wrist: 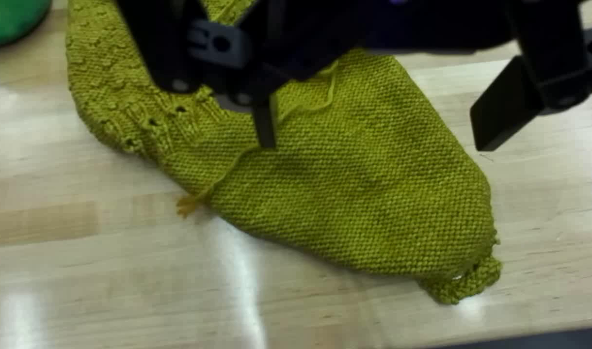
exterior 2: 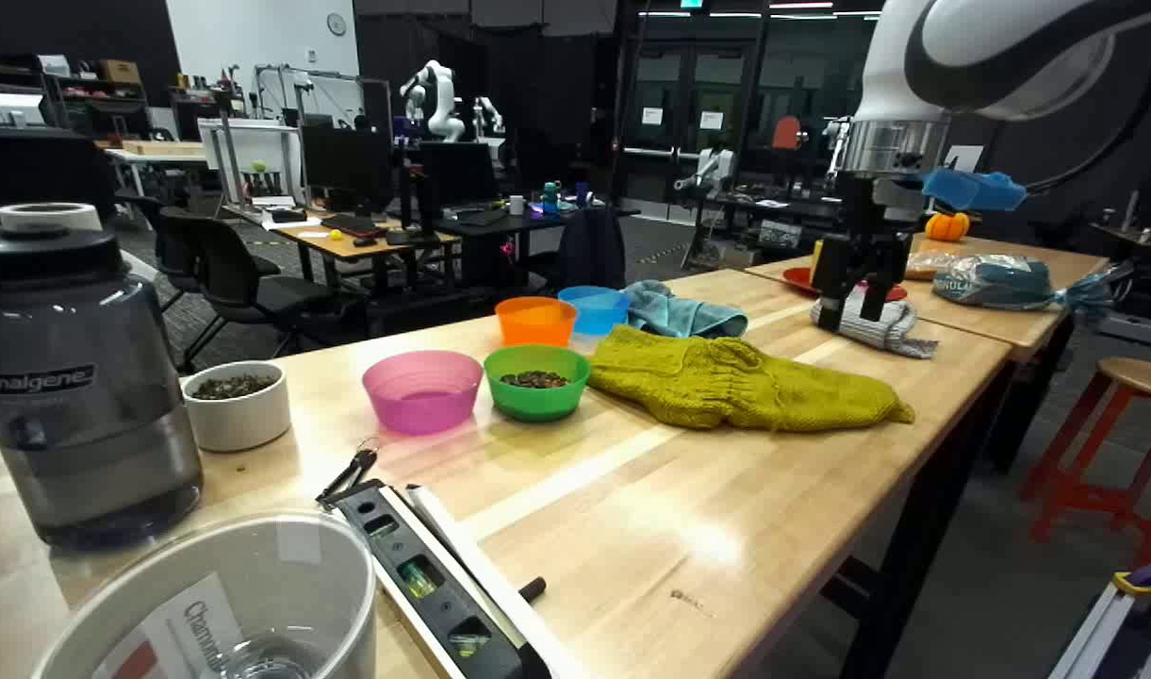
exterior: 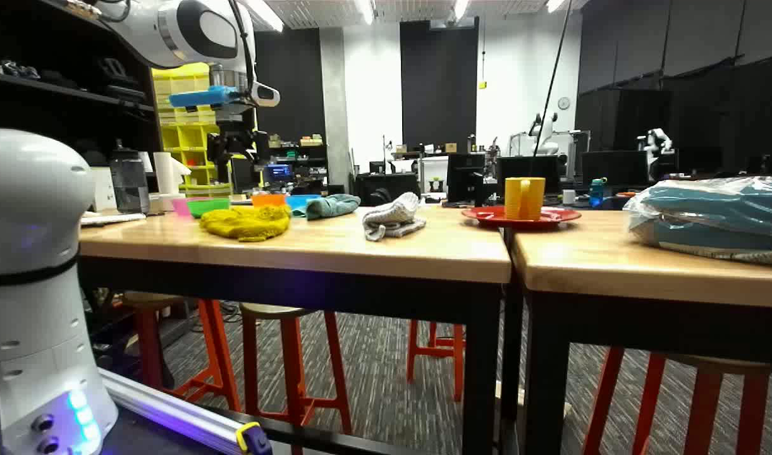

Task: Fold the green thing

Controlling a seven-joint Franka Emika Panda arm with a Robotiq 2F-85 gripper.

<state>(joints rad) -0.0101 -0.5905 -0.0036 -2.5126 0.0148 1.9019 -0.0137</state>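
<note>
Knitwear (wrist: 349,189) lies long axis aslant, narrow end toward the table edge (wrist: 543,322).

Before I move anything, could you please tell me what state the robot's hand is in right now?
Hand: wide open, holding nothing, poised above the green knitted cloth.

An olive-green knit (exterior 2: 726,387) lies along the wooden tabletop (exterior 2: 622,538) in an exterior view, tapering at one end, its other end just beside a green bowl (exterior 2: 537,404) holding dark bits (exterior 2: 534,379). A pink bowl (exterior 2: 422,396), an orange bowl (exterior 2: 535,322) and a blue bowl (exterior 2: 594,309) stand near it, with a teal cloth (exterior 2: 685,313) next to the blue bowl. The fingers (exterior 2: 830,313), parted and pointing down, show against a grey cloth (exterior 2: 879,325). Closer in are a white pot (exterior 2: 240,420), a tinted water bottle (exterior 2: 85,405), a clear container (exterior 2: 344,604) and a spirit level (exterior 2: 434,589).
</note>
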